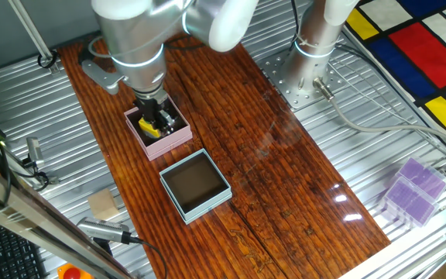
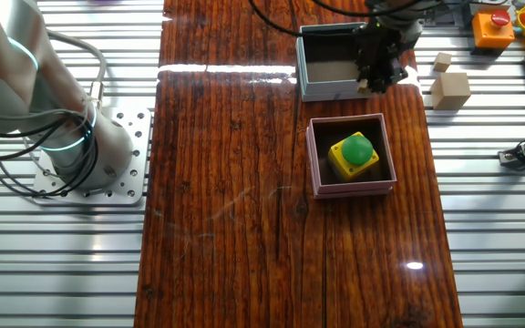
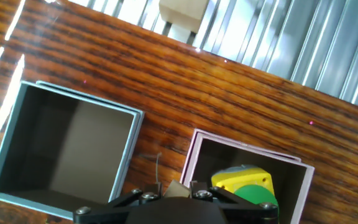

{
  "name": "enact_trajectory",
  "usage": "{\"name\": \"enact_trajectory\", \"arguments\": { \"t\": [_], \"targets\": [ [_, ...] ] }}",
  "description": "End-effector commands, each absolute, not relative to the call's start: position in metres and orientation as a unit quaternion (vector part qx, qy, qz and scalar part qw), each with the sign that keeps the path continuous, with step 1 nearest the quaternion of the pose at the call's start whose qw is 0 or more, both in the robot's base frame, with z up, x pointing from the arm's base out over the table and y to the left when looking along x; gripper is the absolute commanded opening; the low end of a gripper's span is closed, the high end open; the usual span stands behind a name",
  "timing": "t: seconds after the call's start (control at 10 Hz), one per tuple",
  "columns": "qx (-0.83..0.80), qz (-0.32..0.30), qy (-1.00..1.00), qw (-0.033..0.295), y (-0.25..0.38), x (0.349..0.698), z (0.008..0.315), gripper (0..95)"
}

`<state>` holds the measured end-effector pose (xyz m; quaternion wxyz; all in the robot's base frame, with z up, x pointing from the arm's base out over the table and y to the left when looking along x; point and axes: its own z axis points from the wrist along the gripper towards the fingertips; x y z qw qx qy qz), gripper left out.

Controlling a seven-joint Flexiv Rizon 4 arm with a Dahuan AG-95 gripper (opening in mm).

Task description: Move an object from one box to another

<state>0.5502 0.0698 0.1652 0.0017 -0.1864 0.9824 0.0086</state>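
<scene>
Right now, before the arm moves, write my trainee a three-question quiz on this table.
1. Which box holds the yellow block with the green cap? A: pink box. B: blue-grey box.
2. True or false: the tool grips the block.
3. Fill in: the blue-grey box is ____.
Key: 1 A; 2 false; 3 empty.

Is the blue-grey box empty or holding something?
Empty: the blue-grey box shows only bare dark floor; the yellow-green object sits in the pink box.
</scene>
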Motion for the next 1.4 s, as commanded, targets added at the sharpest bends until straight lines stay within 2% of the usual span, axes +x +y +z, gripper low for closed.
{"name": "enact_trajectory", "arguments": {
  "t": [0.1,0.3,0.7,0.9,1.4],
  "targets": [
    [-0.215,0.014,0.976,0.005,0.069,0.548,0.165,0.0],
    [-0.218,0.015,0.976,-0.010,0.069,0.548,0.165,0.0],
    [-0.219,0.017,0.976,-0.007,0.069,0.548,0.165,0.0],
    [-0.191,0.010,0.982,-0.009,0.100,0.541,0.165,0.0],
    [-0.157,0.006,0.988,-0.004,0.178,0.517,0.119,0.0]
  ]
}}
